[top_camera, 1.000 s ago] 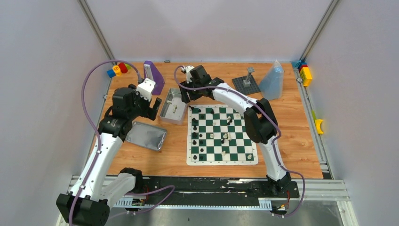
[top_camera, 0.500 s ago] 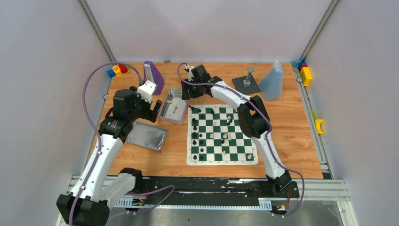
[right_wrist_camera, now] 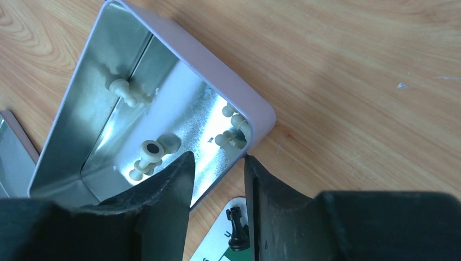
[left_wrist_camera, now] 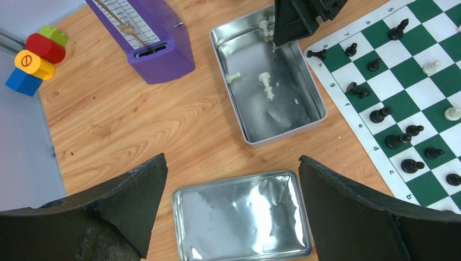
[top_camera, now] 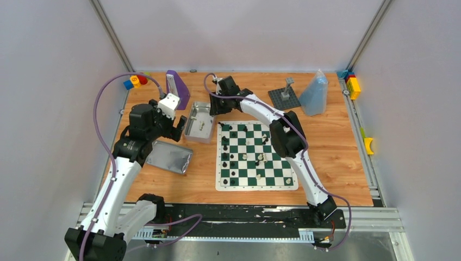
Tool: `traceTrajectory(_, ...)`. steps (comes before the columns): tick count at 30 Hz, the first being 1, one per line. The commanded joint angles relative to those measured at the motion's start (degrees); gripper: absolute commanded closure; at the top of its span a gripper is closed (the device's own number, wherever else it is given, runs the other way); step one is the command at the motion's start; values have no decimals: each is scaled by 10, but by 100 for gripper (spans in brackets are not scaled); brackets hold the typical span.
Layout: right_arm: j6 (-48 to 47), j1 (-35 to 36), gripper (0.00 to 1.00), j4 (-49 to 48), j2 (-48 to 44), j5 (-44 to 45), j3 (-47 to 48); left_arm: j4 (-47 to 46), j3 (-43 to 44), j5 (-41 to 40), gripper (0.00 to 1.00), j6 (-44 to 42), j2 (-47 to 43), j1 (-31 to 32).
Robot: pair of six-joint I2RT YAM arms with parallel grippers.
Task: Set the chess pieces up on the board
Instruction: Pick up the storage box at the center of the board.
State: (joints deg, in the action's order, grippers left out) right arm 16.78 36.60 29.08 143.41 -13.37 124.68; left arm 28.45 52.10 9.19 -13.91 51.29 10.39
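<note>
top / board: board [top_camera: 256, 155] lies flat on the table [top_camera: 337, 147], just right of the tin [top_camera: 190, 129].
top / done: black pieces [top_camera: 224, 157] sit mostly in the left columns. A few white pieces [top_camera: 261, 159] are loose mid-board, not in ranks.
top / left to do: I'd call it partly done. White side is unarranged and the black rows are ragged.
top / left gripper: left gripper [top_camera: 175, 126] hangs between the tin and the lid [top_camera: 170, 157], spread and empty.
top / right gripper: right gripper [top_camera: 213, 107] is over the tin's far corner; jaw gap unreadable from here.
top / unclear: piece types and count are too small to tell.
left wrist / left gripper: fingers are wide apart above the lid with nothing between them.
left wrist / tin: white pieces [left_wrist_camera: 265, 86] lie inside. The far end is hidden under the right gripper [left_wrist_camera: 296, 22].
left wrist / board: only one side is in frame, the rest is cut off. Some black pieces are tipped over, e.g. [left_wrist_camera: 317, 53].
right wrist / right gripper: jaws are part-way apart, astride the tin wall [right_wrist_camera: 212, 60] by the corner, pinching no piece.
right wrist / tin: a white cluster [right_wrist_camera: 234, 128] sits in the corner, with two more lying flat.
right wrist / hidden: its own fingers mask the tin floor below. Only a sliver of the board shows.
</note>
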Motion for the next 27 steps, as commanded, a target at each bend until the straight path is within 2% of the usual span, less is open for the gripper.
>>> traceTrajectory(1, 1, 14, 63, 3, 9, 23, 25, -18, -3, 15, 2, 9, -13, -4)
traceTrajectory(18, 0, 41, 76, 4, 43, 62, 91, -21, -13, 16, 2, -1, -25, -4)
traceTrajectory(27, 6, 45, 87, 5, 41, 68, 99, -21, -16, 20, 1, -2, -25, -4)
